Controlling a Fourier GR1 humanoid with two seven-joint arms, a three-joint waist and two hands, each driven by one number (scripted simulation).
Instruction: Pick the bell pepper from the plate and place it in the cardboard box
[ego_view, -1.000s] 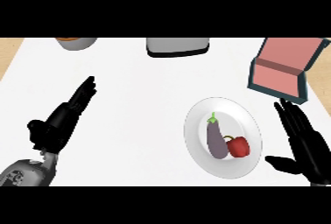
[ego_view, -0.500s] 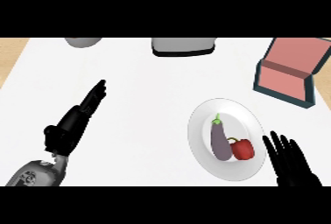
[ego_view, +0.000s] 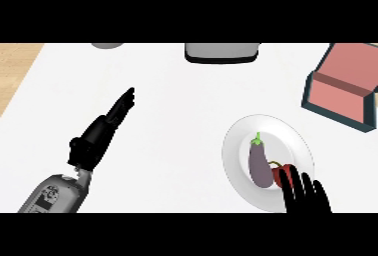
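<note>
Bell pepper, red, lies on the white plate at lower right of the counter, touching the right flank of a purple eggplant and partly hidden by the right hand's fingertips. Left to right: the left hand rests over bare counter at the view's left, fingers straight and together, holding nothing. Two grey objects, a small one and a wider one, sit at the far edge, both cut off by the view. The plate follows, with the eggplant lying lengthwise, green stem away from the robot. The right hand enters from the lower edge, fingers straight and slightly spread, tips over the pepper's near side; actual contact cannot be judged. The cardboard box, pink inside with dark outer walls, stands at upper right, apart from the plate.

Step in hand, as judged: reaching to grasp. Good practice would be to centre the palm over the pepper, close fingers and thumb around it without nudging the eggplant, lift straight off the plate, then carry toward the box opening.
</note>
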